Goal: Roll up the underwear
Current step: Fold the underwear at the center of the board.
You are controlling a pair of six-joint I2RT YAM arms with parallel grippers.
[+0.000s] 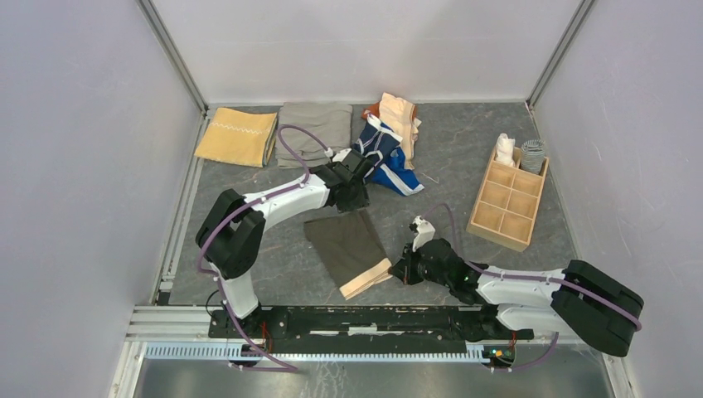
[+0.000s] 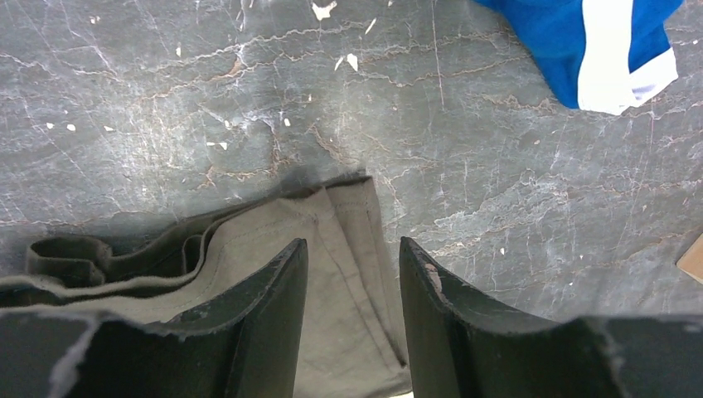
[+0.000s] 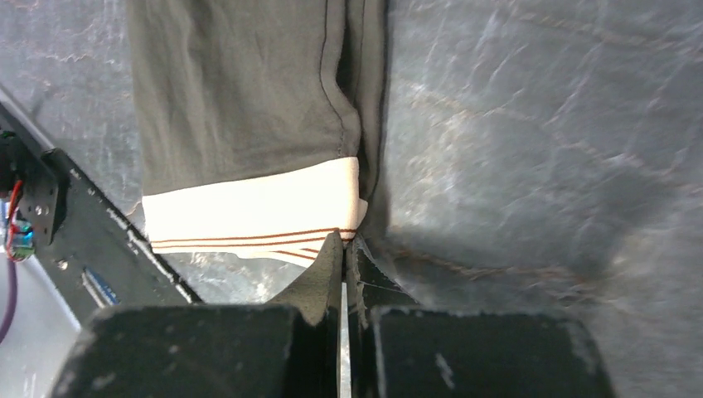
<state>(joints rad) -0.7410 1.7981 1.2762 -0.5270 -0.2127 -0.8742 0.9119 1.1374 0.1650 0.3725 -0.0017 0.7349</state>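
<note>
The dark grey-brown underwear [image 1: 346, 245] lies flat on the table's middle, its tan waistband [image 1: 367, 279] toward the near edge. My left gripper [image 1: 358, 196] is open over the cloth's far corner; in the left wrist view its fingers [image 2: 273, 315] straddle that corner [image 2: 348, 240] just above it. My right gripper [image 1: 400, 269] is shut at the waistband's right corner; the right wrist view shows the tips [image 3: 346, 249] pinched on the striped waistband edge [image 3: 257, 217]. A pile of navy, bright blue and peach pieces [image 1: 388, 148] lies behind the left gripper.
A folded mustard-yellow cloth [image 1: 238, 137] and a folded grey-khaki cloth [image 1: 316, 124] lie at the back left. A wooden compartment box [image 1: 507, 199] at the right holds two rolled pieces [image 1: 518, 152] at its far end. The bright blue piece [image 2: 597, 41] lies near the left gripper.
</note>
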